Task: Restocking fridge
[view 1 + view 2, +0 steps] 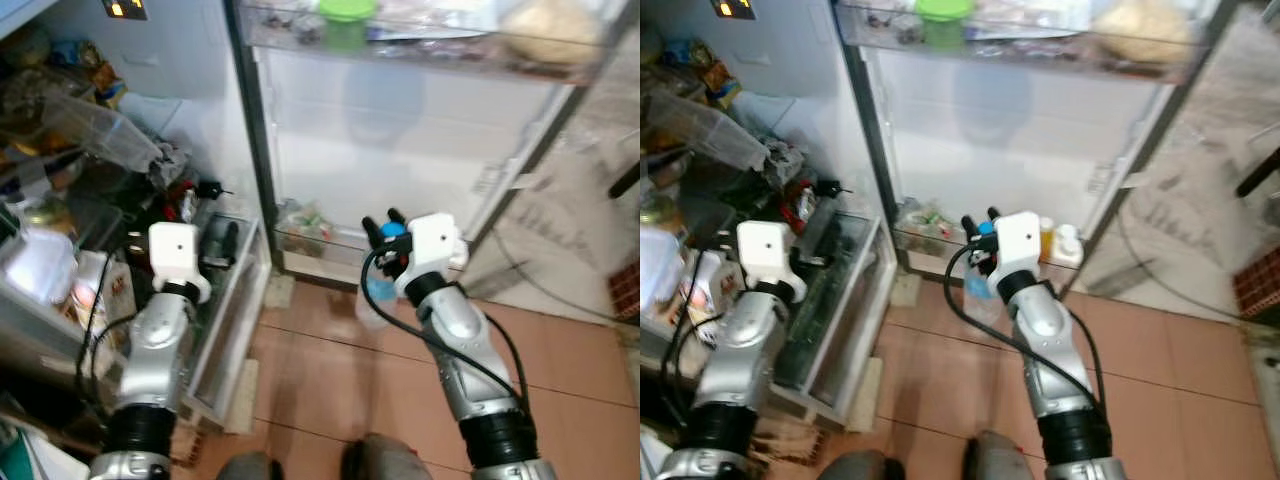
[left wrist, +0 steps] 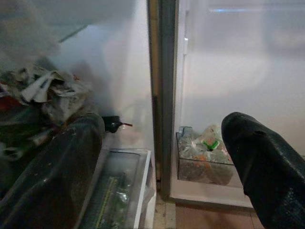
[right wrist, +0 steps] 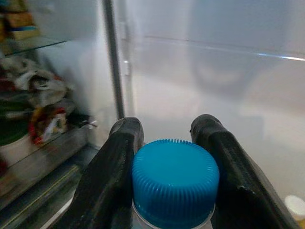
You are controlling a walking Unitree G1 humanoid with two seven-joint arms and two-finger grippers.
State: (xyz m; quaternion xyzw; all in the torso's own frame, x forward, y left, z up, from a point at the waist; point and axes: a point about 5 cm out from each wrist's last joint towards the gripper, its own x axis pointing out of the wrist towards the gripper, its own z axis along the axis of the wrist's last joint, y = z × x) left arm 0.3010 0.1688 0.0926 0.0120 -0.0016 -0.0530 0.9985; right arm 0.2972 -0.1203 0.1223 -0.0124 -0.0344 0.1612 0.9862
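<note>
Setting: open fridge [image 1: 200,80] before me, its door [image 1: 400,150] swung wide, tiled floor [image 1: 320,380] below.
Fridge interior: crowded shelves of bags and packets; a clear drawer [image 1: 232,300] pulled out at the bottom.
Door bottom rack [image 1: 940,240]: a bagged bundle of produce [image 1: 305,225], plus a small yellow jar [image 1: 1045,235] and a white bottle [image 1: 1068,243] at its far end.
Door upper rack [image 1: 420,40]: a green-lidded tub [image 1: 347,12] and wrapped items.
Right pincer [image 3: 167,167]: closed about the neck of a clear bottle [image 1: 378,295], a finger on each side of its blue cap [image 3: 175,181]; the bottle hangs above the floor, just in front of the bottom rack.
Left pincer [image 2: 167,157]: fingers spread wide, nothing between them, held over the pulled-out drawer.
Step, as I judge it: carrying the bottle to the bottom rack.
Risk one: my grip is high, at the cap only; the body could swing and strike the rack's rim.
Risk two: the rack is partly full; a poor aim may topple the jar or crush the produce.
Risk three: a slip drops the bottle on the tiles.
</note>
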